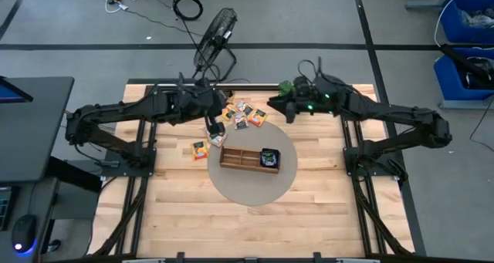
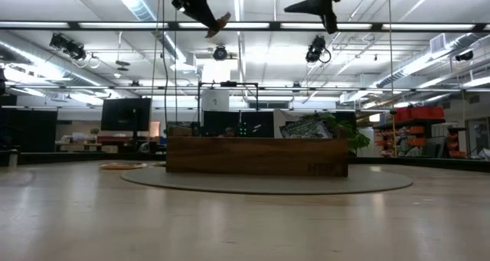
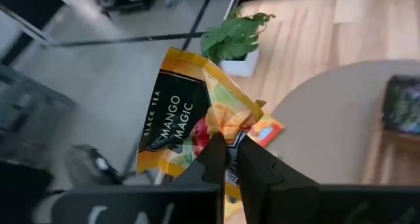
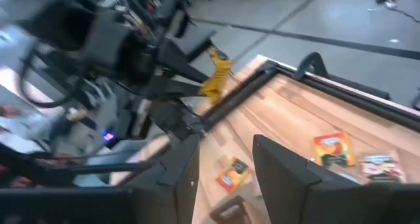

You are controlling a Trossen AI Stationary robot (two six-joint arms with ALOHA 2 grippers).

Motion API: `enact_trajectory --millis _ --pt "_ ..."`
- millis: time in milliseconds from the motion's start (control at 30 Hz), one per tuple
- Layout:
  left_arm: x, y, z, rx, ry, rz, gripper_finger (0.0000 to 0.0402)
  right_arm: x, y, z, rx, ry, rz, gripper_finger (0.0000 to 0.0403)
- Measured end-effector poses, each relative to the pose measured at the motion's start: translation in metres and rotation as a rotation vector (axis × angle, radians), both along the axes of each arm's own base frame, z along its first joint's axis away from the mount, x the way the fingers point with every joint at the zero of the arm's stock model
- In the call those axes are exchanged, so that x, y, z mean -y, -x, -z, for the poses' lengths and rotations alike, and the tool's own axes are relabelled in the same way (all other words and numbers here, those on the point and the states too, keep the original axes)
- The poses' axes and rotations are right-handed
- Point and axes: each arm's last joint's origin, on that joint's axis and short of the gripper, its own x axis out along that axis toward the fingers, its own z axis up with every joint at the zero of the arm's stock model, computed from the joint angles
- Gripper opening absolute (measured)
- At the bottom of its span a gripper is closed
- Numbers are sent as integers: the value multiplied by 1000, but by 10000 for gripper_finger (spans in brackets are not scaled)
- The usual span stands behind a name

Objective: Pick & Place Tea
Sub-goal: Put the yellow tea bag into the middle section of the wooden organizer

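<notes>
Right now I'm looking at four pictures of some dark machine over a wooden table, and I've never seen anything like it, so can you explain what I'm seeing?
It is a robot with two dark arms at a table. One picture looks straight down from above, one looks level across the tabletop, and two come from cameras on the arms' wrists. Each arm ends in a two-finger tool. The left tool is shut on a yellow tea packet marked Mango Magic, held up above the table. The right tool is open and empty, moving over the table's far side. A round mat carries a wooden tray with a dark packet in one end compartment. More packets lie loose behind the tray.
</notes>
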Motion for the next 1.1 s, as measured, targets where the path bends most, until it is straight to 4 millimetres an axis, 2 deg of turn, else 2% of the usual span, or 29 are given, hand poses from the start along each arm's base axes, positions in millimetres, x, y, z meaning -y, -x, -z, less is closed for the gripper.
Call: enact_trajectory --millis 300,533,700,1100 --pt "13 -1 -1 -39 -83 23 22 22 -59 -28 -106 49 -21 151" --pt "14 -2 -1 -40 -90 18 22 33 -99 -32 -192 53 -28 151" --pt "14 -1 -1 -51 -109 13 22 37 -111 -29 -201 38 -26 151" --pt "10 -1 -1 -59 -118 16 23 35 -118 -28 -166 17 -43 151"
